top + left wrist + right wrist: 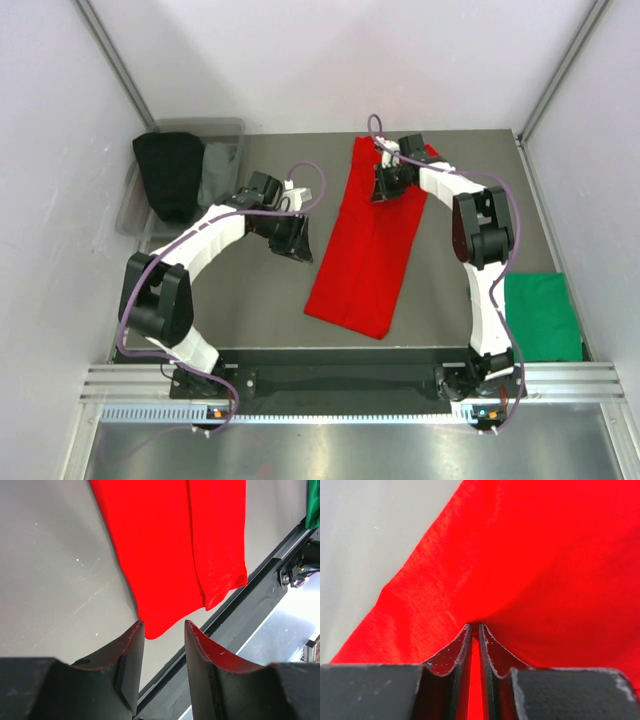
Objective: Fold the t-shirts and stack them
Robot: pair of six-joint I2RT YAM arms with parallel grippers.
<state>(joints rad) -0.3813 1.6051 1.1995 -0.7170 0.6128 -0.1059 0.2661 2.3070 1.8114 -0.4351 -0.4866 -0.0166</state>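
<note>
The red t-shirt (368, 240) lies as a long folded strip down the middle of the table. My right gripper (388, 185) is over its far end, shut on a pinch of red cloth (530, 555); the right wrist view shows cloth running between the closed tips (475, 626). Just left of the strip's left edge my left gripper (300, 242) stands open. In the left wrist view nothing is between its tips (164, 625), and the red t-shirt's near corner (170, 555) lies just beyond them. A folded green t-shirt (543, 316) lies flat at the near right, also showing as a green corner (314, 505).
A clear plastic bin (232, 130) holding dark cloth (170, 172) stands at the back left. White walls close in the table on three sides. A black rail (340, 375) runs along the near edge between the arm bases.
</note>
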